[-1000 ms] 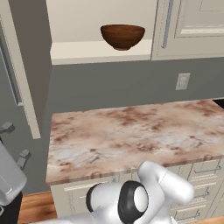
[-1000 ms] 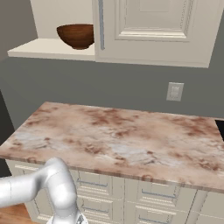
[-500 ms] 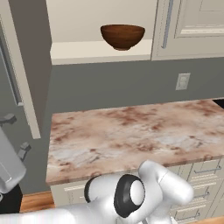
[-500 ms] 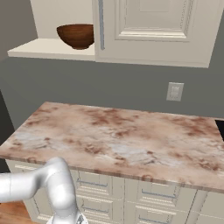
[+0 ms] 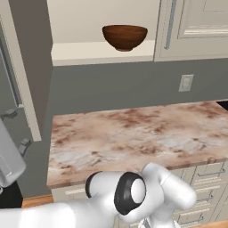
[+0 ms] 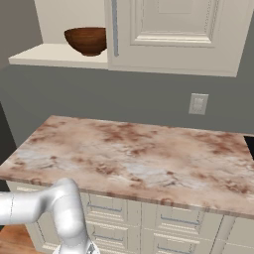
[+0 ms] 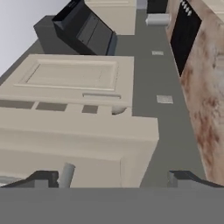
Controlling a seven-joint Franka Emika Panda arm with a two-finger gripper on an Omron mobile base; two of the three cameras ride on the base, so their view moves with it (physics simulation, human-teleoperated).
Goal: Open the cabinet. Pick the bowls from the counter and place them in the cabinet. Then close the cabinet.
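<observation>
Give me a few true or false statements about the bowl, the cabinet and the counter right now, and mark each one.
1. The glossy reddish-brown wooden bowl sits on the cream wall cabinet's shelf. True.
2. The cabinet's right door is swung open. False: it is shut; the left side stands open.
3. A grey-green ceramic bowl rests on the pinkish-brown marbled stone counter. False: no bowl lies on the visible slab.
4. A white wall outlet sits above the counter. True.

The white arm was folded low, its elbow bent. The tool was spread wide, both dark fingertips apart, holding nothing.
</observation>
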